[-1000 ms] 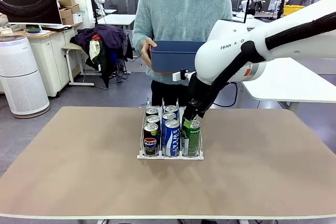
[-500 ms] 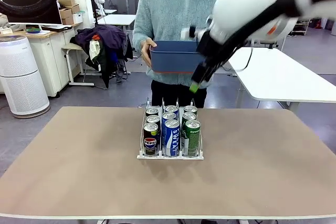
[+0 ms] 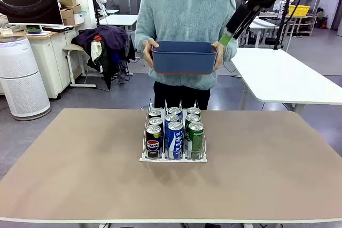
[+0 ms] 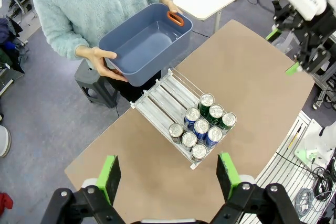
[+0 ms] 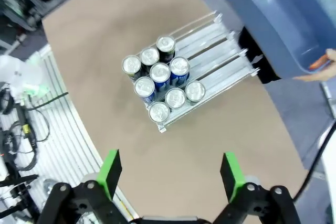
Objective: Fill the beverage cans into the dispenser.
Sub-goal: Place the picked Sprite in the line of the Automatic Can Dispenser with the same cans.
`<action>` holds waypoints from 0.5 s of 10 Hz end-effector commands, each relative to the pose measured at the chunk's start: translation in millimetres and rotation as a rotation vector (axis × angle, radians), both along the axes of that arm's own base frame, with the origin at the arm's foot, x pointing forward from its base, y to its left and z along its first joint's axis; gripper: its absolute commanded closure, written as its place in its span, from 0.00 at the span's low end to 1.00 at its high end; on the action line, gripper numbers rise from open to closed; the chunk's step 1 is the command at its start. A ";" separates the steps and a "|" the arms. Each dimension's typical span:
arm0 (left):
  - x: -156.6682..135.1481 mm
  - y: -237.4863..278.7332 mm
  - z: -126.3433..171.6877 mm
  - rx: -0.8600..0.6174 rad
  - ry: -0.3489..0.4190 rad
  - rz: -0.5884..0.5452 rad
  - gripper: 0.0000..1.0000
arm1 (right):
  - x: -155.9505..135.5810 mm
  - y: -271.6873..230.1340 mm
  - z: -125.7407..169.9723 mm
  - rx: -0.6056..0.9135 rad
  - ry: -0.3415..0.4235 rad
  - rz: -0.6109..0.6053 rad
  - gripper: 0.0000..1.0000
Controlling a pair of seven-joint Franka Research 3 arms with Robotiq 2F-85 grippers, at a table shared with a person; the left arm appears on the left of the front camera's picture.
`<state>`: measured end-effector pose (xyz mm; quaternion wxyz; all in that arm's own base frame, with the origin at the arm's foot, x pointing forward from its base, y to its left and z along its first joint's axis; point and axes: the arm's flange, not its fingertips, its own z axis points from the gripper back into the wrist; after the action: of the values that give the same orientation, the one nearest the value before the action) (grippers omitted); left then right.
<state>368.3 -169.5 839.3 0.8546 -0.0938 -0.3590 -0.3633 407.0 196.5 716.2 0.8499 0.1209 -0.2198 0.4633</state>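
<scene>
1. Right tool (image 5: 169, 174) raised high, jaws wide and empty, off to the side of the dispenser (image 5: 220, 59).
2. Left tool (image 4: 168, 176) likewise wide, empty, well above the same rack on the surface (image 3: 80, 164).
3. Nine slim beverage cans (image 3: 175, 132) with silver tops packed at the near end of three railed lanes: black Pepsi, blue-and-white Sweat, green.
4. Beyond both tools, blue bin (image 3: 184, 57) held in a person's hands (image 3: 148, 49), off the surface.
</scene>
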 end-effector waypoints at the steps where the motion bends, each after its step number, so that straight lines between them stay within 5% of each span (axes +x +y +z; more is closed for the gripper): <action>1: -0.3 1.2 -0.3 -0.001 0.001 0.000 0.03 | -7.7 -17.2 24.1 0.077 -0.020 0.013 0.00; 5: -0.3 1.2 -0.3 -0.001 0.001 0.000 0.03 | -16.2 -68.9 74.0 0.203 -0.054 0.002 0.00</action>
<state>368.3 -169.4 839.4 0.8547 -0.0937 -0.3590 -0.3631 388.6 135.5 789.5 0.8352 0.1707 -0.2941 0.4322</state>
